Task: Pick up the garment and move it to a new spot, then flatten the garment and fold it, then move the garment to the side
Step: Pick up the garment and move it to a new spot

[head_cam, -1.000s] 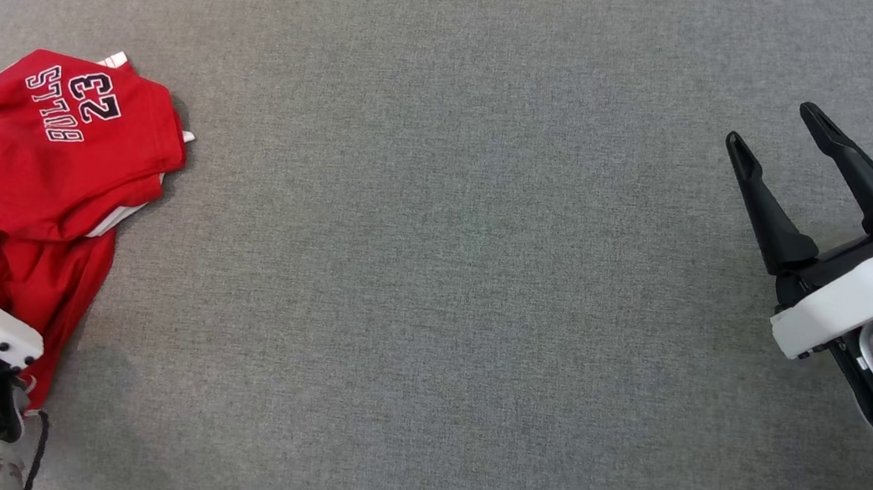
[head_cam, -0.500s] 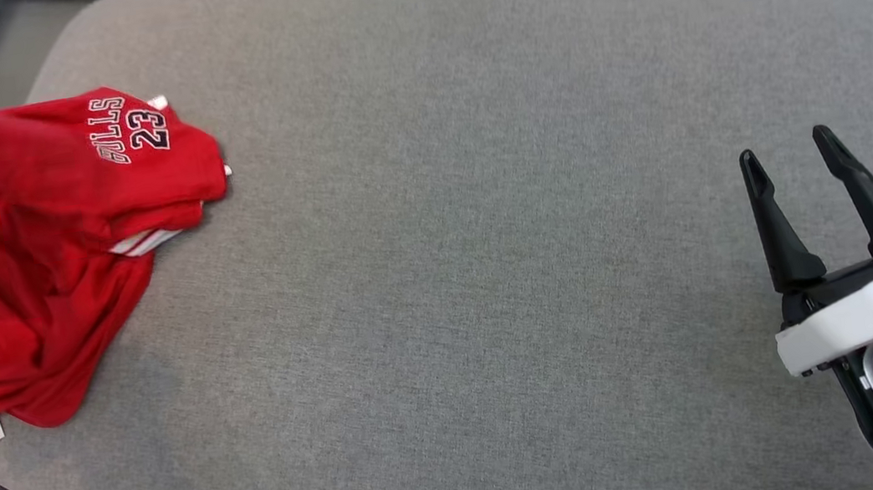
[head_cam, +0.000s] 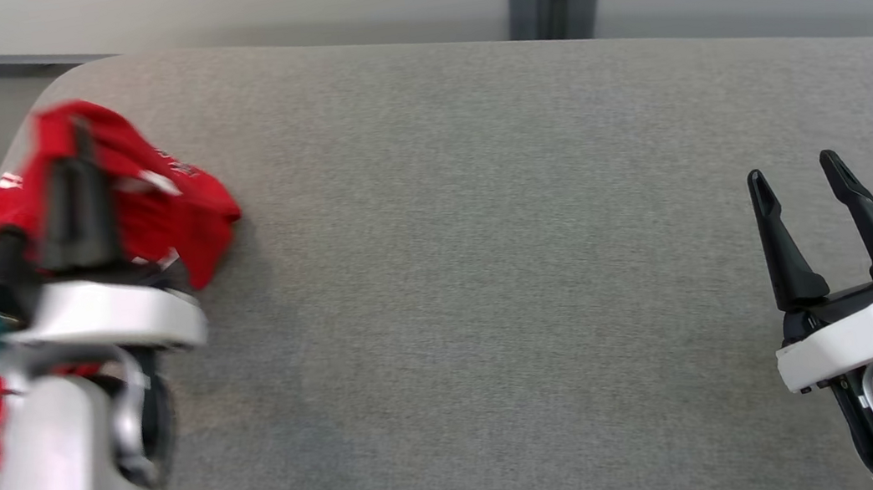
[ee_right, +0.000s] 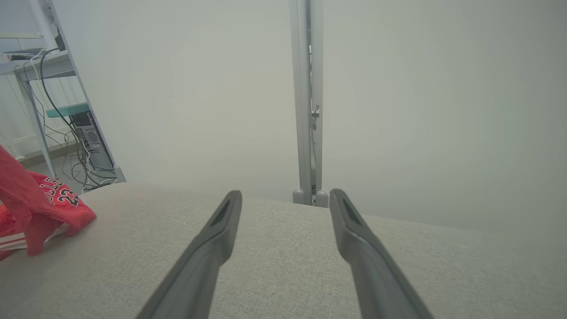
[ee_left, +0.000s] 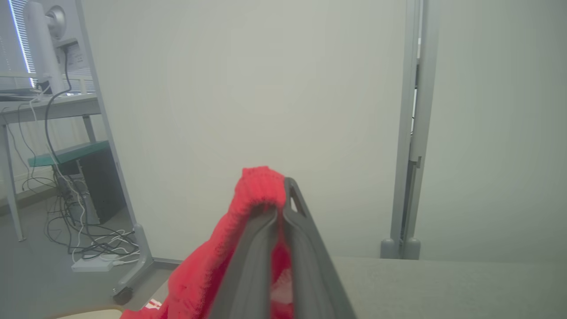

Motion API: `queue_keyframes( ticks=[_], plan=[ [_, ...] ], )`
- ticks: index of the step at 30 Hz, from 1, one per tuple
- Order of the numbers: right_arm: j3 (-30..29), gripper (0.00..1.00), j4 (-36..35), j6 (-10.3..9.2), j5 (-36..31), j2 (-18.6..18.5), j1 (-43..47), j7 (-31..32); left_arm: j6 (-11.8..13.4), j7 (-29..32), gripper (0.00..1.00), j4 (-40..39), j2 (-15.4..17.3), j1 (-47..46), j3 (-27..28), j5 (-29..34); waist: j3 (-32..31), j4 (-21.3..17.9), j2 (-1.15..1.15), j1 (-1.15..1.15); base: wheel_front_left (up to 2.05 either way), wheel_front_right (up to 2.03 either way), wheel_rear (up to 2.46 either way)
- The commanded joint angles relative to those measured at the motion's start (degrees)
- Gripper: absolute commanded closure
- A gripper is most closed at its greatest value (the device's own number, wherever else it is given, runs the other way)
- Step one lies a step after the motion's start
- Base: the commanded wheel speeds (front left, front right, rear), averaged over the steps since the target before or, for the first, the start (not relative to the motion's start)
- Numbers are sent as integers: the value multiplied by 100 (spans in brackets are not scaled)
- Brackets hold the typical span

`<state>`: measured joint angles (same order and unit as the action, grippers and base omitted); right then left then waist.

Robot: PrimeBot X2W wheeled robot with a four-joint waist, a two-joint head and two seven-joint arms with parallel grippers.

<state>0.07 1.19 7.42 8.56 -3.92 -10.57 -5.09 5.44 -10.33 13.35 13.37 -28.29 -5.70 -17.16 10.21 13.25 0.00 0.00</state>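
Left gripper clamped on red garment fold; garment bunched at 10 o'clock on grey surface. Right gripper spread, empty, 4 o'clock. Fabric probably soft, light, limp; best pinched at hem edge.

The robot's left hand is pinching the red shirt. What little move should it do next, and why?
Probably lift the shirt up and carry it toward the middle of the table. The left hand is shut on a pinch of cloth, but most of the shirt lies bunched at the table's left edge, and the middle is bare. The right hand is open.
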Motion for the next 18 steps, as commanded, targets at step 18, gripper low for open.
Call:
queue_keyframes(
  ticks=[18],
  plan=[
    [-6, 0, 287, 13, 212, 94, -242, -446, -592, 1154, 100, -1784, -783, 639, -2223, 362, 385, -1641, 0, 0, 0, 0, 0]
  ],
)
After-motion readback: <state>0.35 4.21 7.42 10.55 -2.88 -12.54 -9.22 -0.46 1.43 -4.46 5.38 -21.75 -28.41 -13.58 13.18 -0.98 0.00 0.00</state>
